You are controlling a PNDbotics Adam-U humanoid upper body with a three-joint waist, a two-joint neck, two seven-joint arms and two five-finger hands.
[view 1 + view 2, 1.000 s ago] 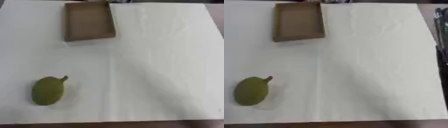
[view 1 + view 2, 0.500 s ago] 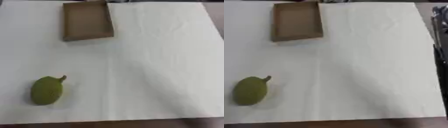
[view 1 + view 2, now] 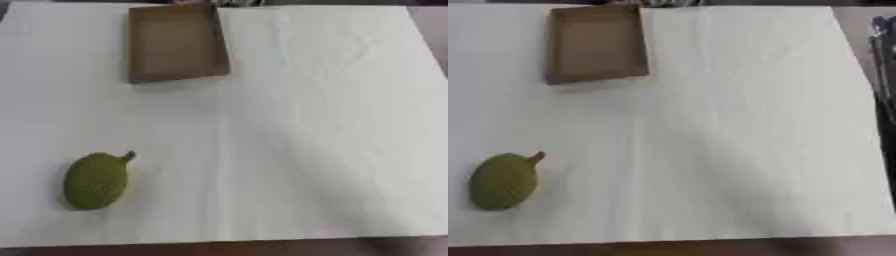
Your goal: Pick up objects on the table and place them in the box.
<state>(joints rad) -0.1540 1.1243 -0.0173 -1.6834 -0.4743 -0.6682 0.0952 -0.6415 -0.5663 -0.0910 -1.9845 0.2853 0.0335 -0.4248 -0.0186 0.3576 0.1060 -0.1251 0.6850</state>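
A green oval fruit with a short stem (image 3: 96, 180) lies on the white-covered table (image 3: 297, 140) at the near left. An open brown cardboard box (image 3: 175, 42) sits at the far left-centre, with nothing visible inside it. The fruit and the box are well apart. Neither of my hands shows in either view.
The white cloth ends near the bottom of the view, where a dark table edge (image 3: 262, 247) shows. Dark objects (image 3: 883, 60) stand off the cloth's right side in the right eye view.
The whole picture has shifted slightly, so the camera has moved. The fruit and the box have not moved on the table.
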